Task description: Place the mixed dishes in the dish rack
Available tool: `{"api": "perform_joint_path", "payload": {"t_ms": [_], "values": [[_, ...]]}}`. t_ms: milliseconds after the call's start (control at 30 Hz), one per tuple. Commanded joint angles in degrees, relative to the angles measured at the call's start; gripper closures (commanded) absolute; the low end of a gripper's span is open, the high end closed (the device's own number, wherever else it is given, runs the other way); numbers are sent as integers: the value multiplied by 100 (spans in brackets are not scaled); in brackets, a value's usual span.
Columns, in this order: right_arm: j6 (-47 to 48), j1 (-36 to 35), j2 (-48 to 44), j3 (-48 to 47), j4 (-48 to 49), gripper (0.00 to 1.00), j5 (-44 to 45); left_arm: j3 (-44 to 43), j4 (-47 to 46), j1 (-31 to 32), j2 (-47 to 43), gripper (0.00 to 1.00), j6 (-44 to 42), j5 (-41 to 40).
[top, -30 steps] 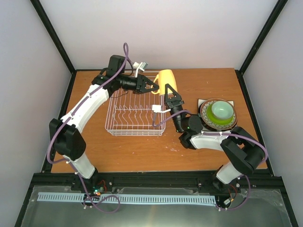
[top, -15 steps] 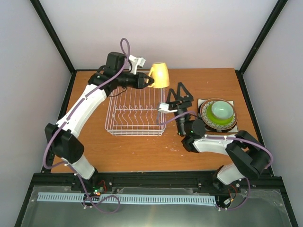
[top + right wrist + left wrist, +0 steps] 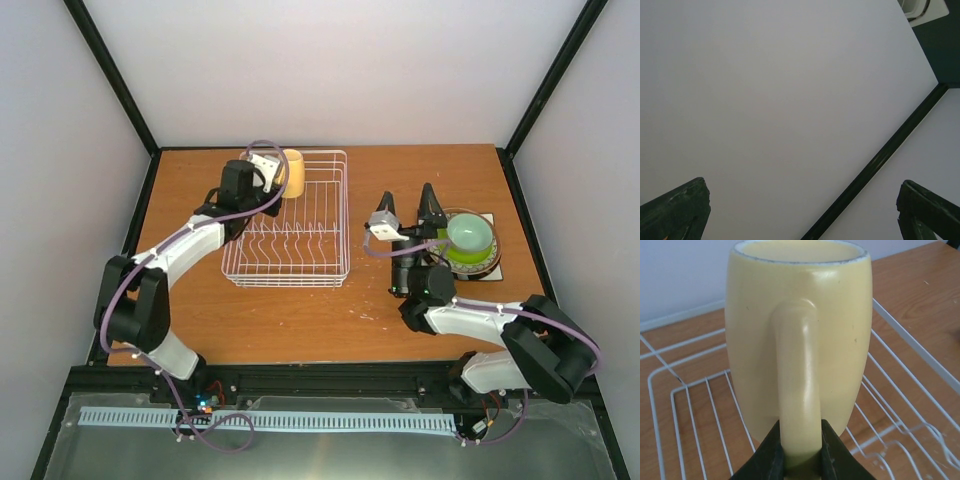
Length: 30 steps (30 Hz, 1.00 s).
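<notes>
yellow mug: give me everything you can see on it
The yellow mug is pale yellow, glossy and ceramic-looking, with a thin grey-speckled rim. It stands upright, mouth up. Its loop handle faces the left wrist camera, and the left hand pinches the handle's lower end between both fingers. The mug is at the middle of the dish rack's far end. Whether its base rests on the wires cannot be told.

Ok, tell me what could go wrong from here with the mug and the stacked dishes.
1. The left gripper pinches the mug only by its handle; it could swing or tip on the dish rack wires at release.
2. The right gripper stands open close beside the bowl stacked on the plates; a careless reach could knock the bowl off.
</notes>
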<state>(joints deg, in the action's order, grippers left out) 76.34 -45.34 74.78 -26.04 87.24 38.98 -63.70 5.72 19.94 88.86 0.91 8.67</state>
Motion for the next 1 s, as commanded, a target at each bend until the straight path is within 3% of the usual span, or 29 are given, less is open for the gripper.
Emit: {"api": "perform_joint_path", "payload": {"t_ms": [0, 267, 967], "values": [[-462, 75, 177, -65, 900, 0, 22, -52, -2004, -17, 236, 99, -477, -272], [-579, 186, 195, -63, 900, 0, -42, -119, -2667, -121, 1086, 99, -827, -7], [-712, 464, 224, -63, 900, 0, -168, -609, -2992, -378, 2511, 99, -980, 406]]}}
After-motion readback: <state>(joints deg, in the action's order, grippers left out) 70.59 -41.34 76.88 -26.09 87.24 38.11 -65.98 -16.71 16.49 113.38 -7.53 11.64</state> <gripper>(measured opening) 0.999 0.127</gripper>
